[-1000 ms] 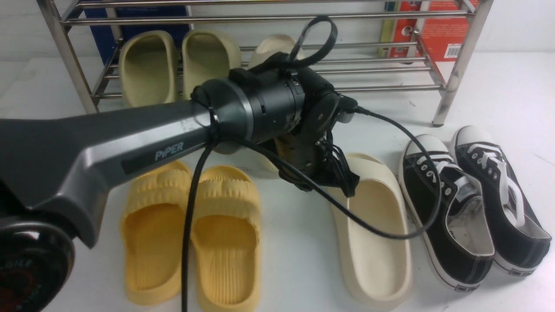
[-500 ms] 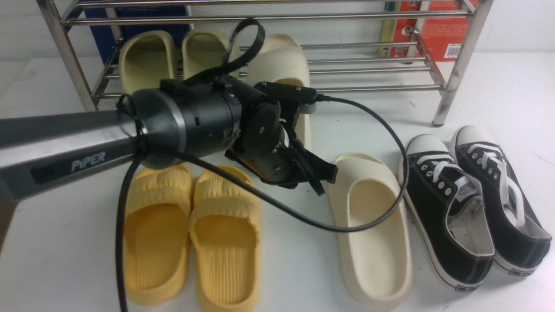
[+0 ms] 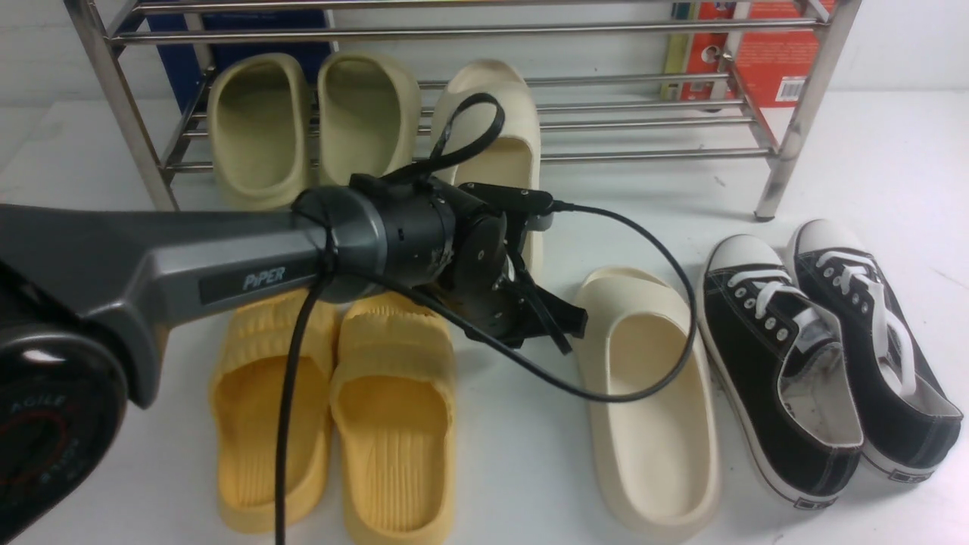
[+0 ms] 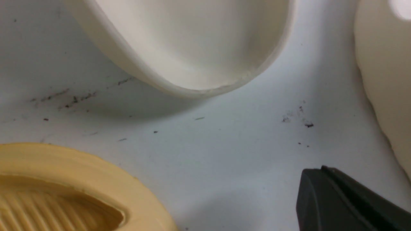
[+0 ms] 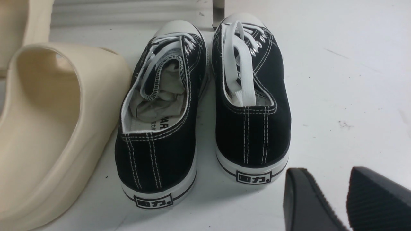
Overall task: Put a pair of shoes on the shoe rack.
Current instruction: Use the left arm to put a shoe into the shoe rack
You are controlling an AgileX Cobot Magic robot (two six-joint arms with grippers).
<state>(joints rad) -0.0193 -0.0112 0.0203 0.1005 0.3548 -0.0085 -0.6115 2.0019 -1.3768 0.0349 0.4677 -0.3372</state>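
Before the rack lie one cream slide, two yellow slides, two sneakers.

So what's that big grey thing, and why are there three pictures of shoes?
The grey thing is a robot's left arm. Its pincer, the left gripper, is shut and holds nothing. The wide picture comes from a camera between the robot's two arms. The other two come from small cameras, one on each wrist, looking past the pincers. The right gripper is open and empty, near the heels of two black sneakers. On the white table there are also yellow slippers and one cream slipper. Its twin rests with its toe end on the shiny shoe rack, beside two greenish slippers.
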